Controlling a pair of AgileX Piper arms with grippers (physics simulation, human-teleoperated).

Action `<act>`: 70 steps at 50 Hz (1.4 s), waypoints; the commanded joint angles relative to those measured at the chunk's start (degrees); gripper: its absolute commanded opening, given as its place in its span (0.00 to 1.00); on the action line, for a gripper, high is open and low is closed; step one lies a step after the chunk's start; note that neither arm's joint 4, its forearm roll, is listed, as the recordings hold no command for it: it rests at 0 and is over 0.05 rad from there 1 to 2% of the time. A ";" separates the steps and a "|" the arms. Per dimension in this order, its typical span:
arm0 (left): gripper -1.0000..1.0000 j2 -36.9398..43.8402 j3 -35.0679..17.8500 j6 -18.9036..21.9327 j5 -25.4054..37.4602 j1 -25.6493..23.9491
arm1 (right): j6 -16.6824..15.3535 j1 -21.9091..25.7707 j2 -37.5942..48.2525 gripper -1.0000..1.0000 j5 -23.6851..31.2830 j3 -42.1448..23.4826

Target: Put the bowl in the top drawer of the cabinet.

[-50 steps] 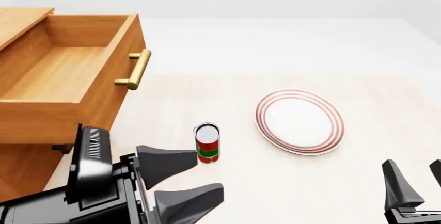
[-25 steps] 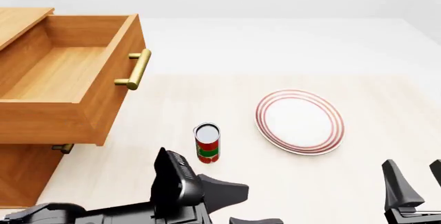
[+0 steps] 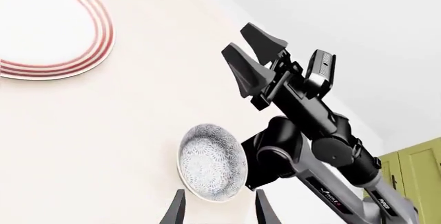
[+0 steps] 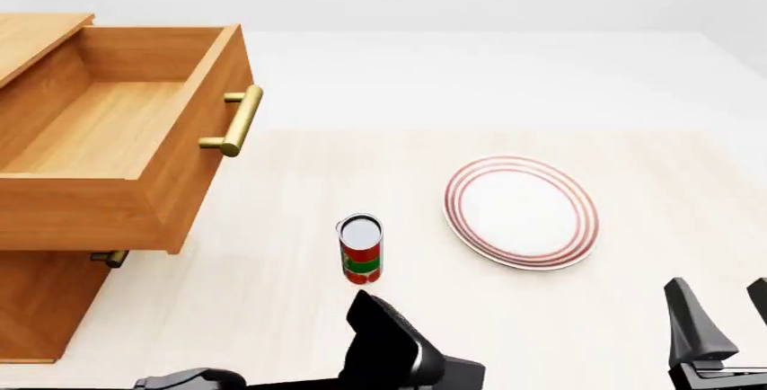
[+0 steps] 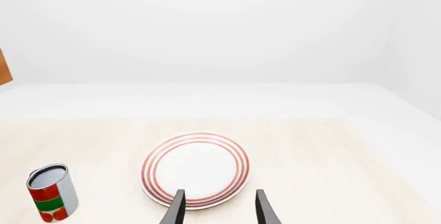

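Observation:
The bowl (image 3: 212,162), white with a dense grey-blue speckle, shows only in the left wrist view, lying on the pale table close to the right arm's base. My left gripper (image 3: 219,214) is open, and its fingertips (image 3: 175,211) point at the bowl from a short way off. In the front view the bowl is out of frame and only the left arm's wrist (image 4: 390,352) and part of a finger show at the near edge. The cabinet (image 4: 36,300) stands at the left with its top drawer (image 4: 108,138) pulled out, empty, brass handle (image 4: 235,120) on its front. My right gripper (image 4: 725,318) is open and empty at the near right.
A red-and-green can (image 4: 359,248) stands upright in the middle of the table. A flat white plate with red rings (image 4: 522,212) lies right of it, ahead of the right gripper (image 5: 218,211). The lower drawer's small brass handle (image 4: 110,258) sits under the open drawer.
The left arm has swung right and down from beside the cabinet to the near edge; its fingers have mostly left the front view. The right arm has not moved.

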 commanded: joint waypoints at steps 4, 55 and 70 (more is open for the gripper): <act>1.00 5.02 -1.25 -4.78 -0.75 -0.46 | 0.00 0.00 0.00 1.00 0.00 0.00; 1.00 17.03 -3.71 -13.64 -3.01 2.29 | 0.00 0.00 0.00 1.00 0.00 0.00; 1.00 20.24 -3.85 -14.99 -4.66 1.79 | 0.00 0.01 0.00 1.00 0.00 0.00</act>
